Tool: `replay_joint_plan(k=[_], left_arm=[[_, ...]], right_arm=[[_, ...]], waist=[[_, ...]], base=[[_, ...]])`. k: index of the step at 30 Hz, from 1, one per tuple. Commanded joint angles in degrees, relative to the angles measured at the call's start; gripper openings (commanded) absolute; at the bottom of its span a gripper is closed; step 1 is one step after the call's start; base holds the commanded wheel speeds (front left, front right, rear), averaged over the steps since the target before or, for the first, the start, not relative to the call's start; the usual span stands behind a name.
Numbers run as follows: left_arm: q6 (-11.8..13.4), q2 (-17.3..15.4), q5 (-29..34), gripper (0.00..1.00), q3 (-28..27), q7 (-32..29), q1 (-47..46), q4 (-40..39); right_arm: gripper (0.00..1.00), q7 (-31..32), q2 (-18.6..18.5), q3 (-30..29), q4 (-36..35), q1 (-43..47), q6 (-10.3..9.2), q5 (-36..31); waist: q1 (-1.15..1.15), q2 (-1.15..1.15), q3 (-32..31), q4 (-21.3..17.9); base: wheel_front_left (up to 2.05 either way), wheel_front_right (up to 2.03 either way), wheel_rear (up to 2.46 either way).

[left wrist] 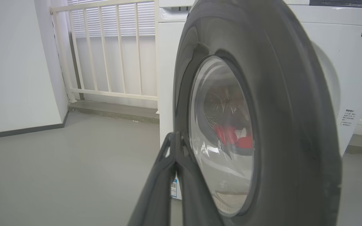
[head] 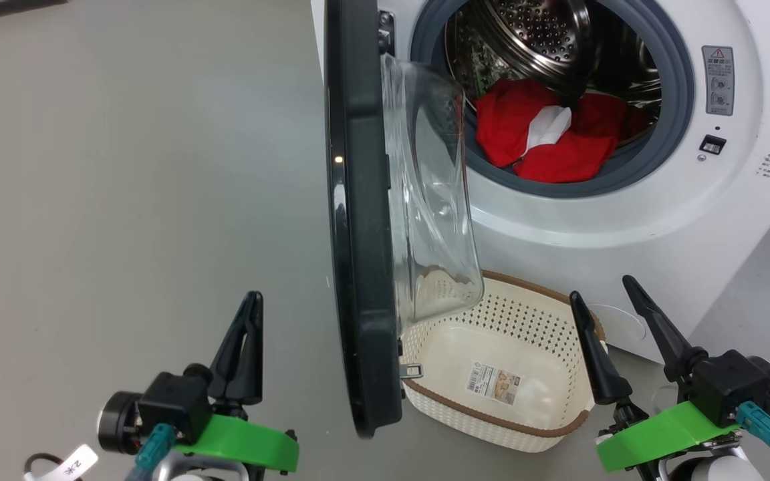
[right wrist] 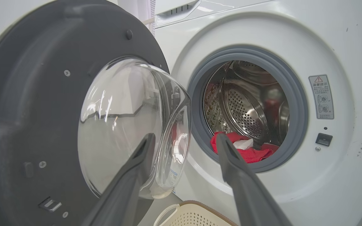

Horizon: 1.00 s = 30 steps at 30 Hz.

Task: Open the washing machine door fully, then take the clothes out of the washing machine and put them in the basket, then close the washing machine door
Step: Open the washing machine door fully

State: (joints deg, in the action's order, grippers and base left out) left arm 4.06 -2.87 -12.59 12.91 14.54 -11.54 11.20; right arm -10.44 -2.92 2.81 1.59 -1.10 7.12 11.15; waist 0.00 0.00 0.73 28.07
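The washing machine [head: 625, 220] stands with its door [head: 358, 234] swung out edge-on toward me, the glass bowl facing the drum. Red clothes [head: 559, 160] with a white piece lie at the drum's front lip. The cream basket [head: 438, 401] sits on the floor below the door. My left gripper [head: 254, 300] is shut on nothing, left of the door's black ring [left wrist: 287, 110]. My right gripper [head: 602, 288] is open over the basket's right end, pointing at the clothes [right wrist: 253, 153].
Grey floor [head: 124, 167] stretches to the left of the door. A white railing [left wrist: 105, 47] and a white wall [left wrist: 14, 62] stand beyond the machine's left side. The basket's rim [right wrist: 193, 216] lies just under the right fingers.
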Motion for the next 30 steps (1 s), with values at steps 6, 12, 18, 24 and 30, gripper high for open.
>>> replay_joint_plan(k=[6, 12, 18, 24, 30], left_arm=[[0.1, -1.3, 1.7, 0.0, -1.2, 0.5, -2.4, -8.4], [0.0, -1.8, 3.2, 0.0, -0.3, 0.5, -3.4, -16.3], [-0.7, -1.9, 4.2, 0.0, 1.9, -0.8, -4.7, -22.1], [-2.3, -1.4, 4.7, 0.0, 7.1, -3.8, -6.0, -26.4], [-3.6, -0.9, 3.9, 0.0, 12.3, -6.1, -6.3, -25.0]], right_arm=[[1.0, -0.4, 0.0, 1.1, -1.5, 0.1, 0.36, 1.1], [1.0, -0.2, 0.0, 1.2, -1.4, 0.0, 0.36, 1.6], [1.0, -0.2, 0.0, 1.2, -1.5, 0.0, 0.36, 1.9], [1.0, 0.0, 0.0, 1.2, -1.7, -0.2, 0.36, 1.9], [1.0, 0.0, 0.0, 1.4, -2.0, -0.6, 0.36, 2.0]], waist=[[0.0, 0.0, -0.1, -0.4], [0.0, 0.0, -0.3, -0.7], [0.0, 0.0, -0.3, -1.0], [0.0, 0.0, 0.1, -1.4], [0.0, 0.0, 0.5, -1.9]], base=[[0.0, 0.0, 0.0], [0.0, 0.0, 0.0], [0.0, 0.0, 0.0], [0.0, 0.0, 0.0], [0.0, 0.0, 0.0]])
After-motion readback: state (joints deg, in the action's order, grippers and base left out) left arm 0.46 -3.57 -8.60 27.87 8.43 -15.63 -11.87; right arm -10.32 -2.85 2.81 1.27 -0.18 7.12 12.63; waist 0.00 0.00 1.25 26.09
